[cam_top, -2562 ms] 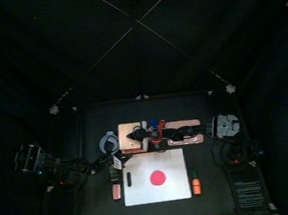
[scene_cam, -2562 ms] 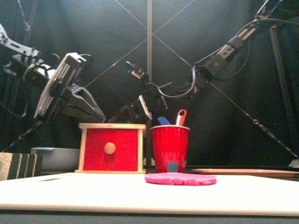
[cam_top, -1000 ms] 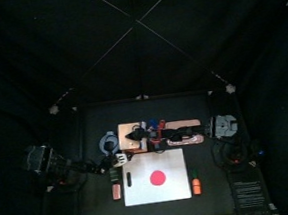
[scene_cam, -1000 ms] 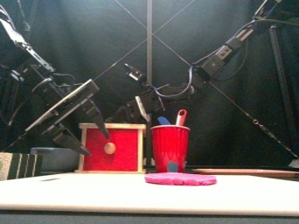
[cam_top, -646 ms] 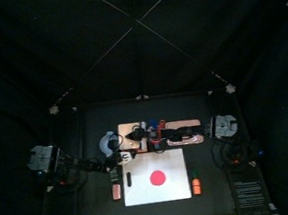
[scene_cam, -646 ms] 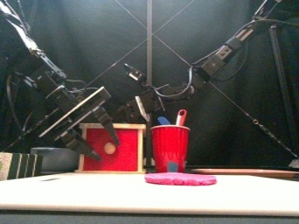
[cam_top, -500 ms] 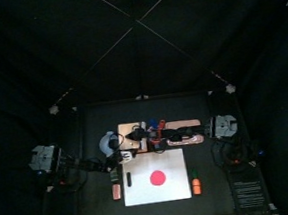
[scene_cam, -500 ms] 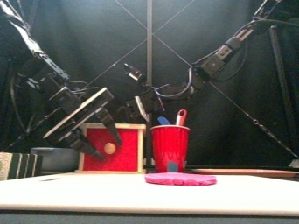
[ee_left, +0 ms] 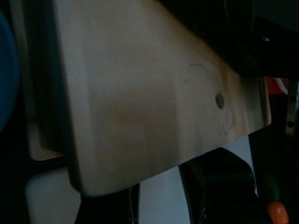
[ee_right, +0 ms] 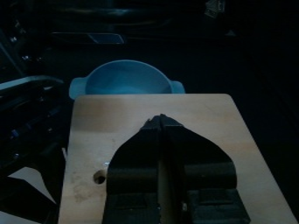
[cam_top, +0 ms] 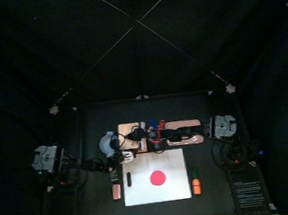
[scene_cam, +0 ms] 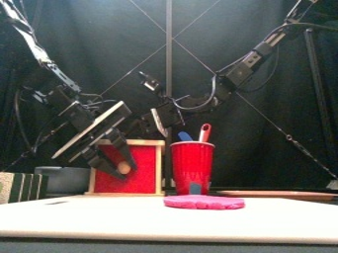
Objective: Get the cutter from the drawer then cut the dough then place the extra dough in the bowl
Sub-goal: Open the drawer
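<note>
Probably a lab: black curtains (scene_cam: pixel 119 40), robot arm (scene_cam: pixel 258 54).

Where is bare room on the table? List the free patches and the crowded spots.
Free: the white board around the red dough, chiefly its front strip. Crowded: the back row: bowl, wooden box, red cup, with left gripper and right gripper there.

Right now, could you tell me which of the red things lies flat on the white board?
The dough disc; the red cup and the drawer front stand upright behind it.
</note>
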Motion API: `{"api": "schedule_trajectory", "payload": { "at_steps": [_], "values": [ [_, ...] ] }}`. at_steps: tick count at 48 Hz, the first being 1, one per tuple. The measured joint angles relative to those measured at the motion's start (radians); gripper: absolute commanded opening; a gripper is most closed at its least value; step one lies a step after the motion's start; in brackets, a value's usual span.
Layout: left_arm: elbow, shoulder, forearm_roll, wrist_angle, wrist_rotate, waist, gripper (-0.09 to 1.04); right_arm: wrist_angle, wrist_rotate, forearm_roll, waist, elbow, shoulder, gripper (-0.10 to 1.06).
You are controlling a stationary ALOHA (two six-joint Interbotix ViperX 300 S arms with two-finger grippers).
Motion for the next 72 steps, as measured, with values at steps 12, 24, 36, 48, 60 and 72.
{"api": "schedule_trajectory", "payload": {
  "at_steps": [12, 24, 36, 48, 60, 72],
  "values": [
    [0.002, -0.003, -0.009, 0.025, 0.000, -0.057, 0.51, 0.002, 0.000, 0.002, 0.000, -0.002, 0.002, 0.04],
    [-0.002, -0.008, -0.031, 0.051, -0.002, -0.114, 0.51, 0.006, 0.000, 0.003, 0.000, -0.002, 0.005, 0.04],
    [-0.003, -0.008, -0.055, 0.058, 0.000, -0.164, 0.51, 0.008, 0.000, 0.003, 0.000, -0.005, 0.006, 0.04],
    [-0.006, -0.008, -0.084, 0.066, 0.000, -0.199, 0.51, 0.011, 0.000, 0.003, 0.000, -0.003, 0.006, 0.04],
    [-0.009, -0.006, -0.098, 0.067, 0.000, -0.230, 0.51, 0.011, 0.000, 0.003, 0.002, -0.003, 0.006, 0.04],
    [-0.012, -0.008, -0.107, 0.069, -0.002, -0.241, 0.51, 0.011, 0.000, 0.003, 0.000, -0.005, 0.006, 0.04]
  ]
}}
